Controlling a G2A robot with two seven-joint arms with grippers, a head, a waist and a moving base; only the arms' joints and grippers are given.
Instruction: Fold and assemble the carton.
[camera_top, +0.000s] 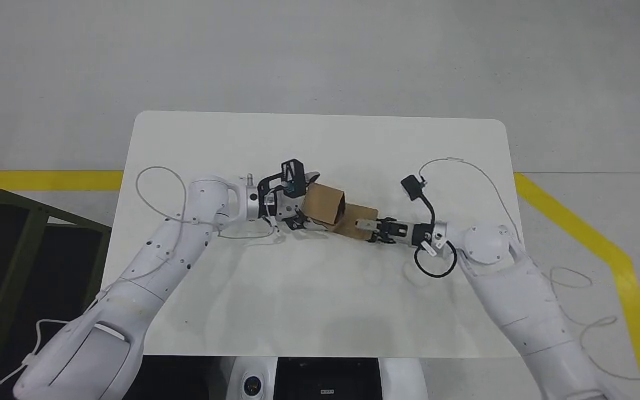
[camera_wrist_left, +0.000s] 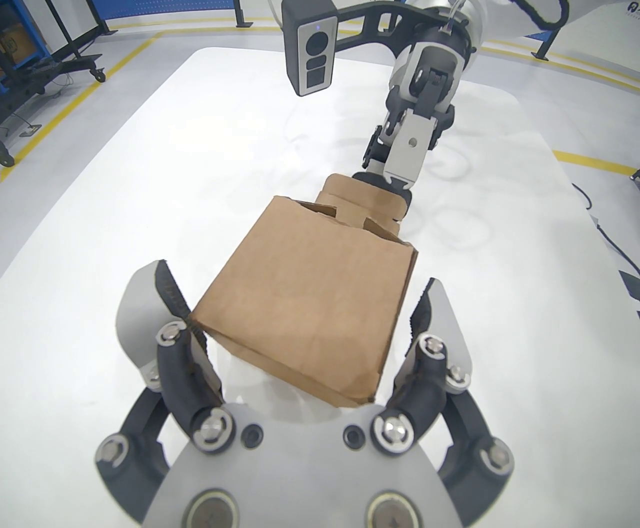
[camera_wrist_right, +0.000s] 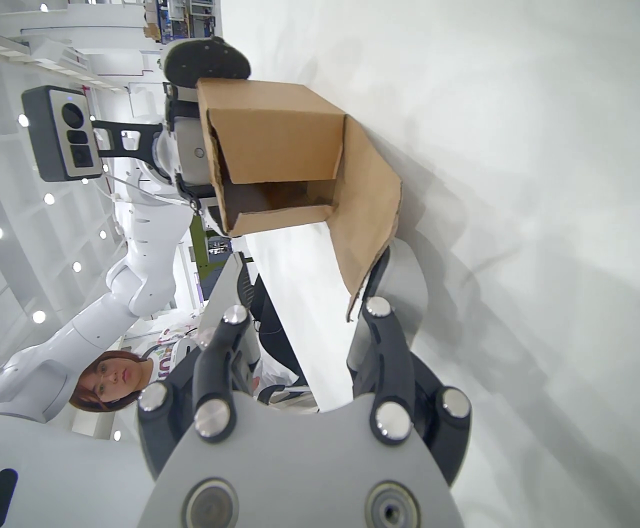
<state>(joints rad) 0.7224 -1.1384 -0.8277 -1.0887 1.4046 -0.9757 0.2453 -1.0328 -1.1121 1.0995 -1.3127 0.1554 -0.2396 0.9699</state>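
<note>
Carton (camera_wrist_left: 310, 295): half-folded, mid surface (camera_top: 330, 310).
Left fingers (camera_wrist_left: 145, 295): clamping its left end.
Right fingers (camera_wrist_right: 402, 282): spread wide (flap (camera_wrist_right: 370, 225) touches one).

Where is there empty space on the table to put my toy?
Bare table lies along the far edge beyond the carton, and along the near edge in front of it. The middle is crowded: left gripper and right gripper meet at the carton.

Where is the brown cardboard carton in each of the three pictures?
Top view: the carton is mid-table, between the two arms.
Left wrist view: the carton sits between the left gripper's fingers.
Right wrist view: the carton is just beyond the right gripper, open end showing.
Shared landmark: the white table.
</note>
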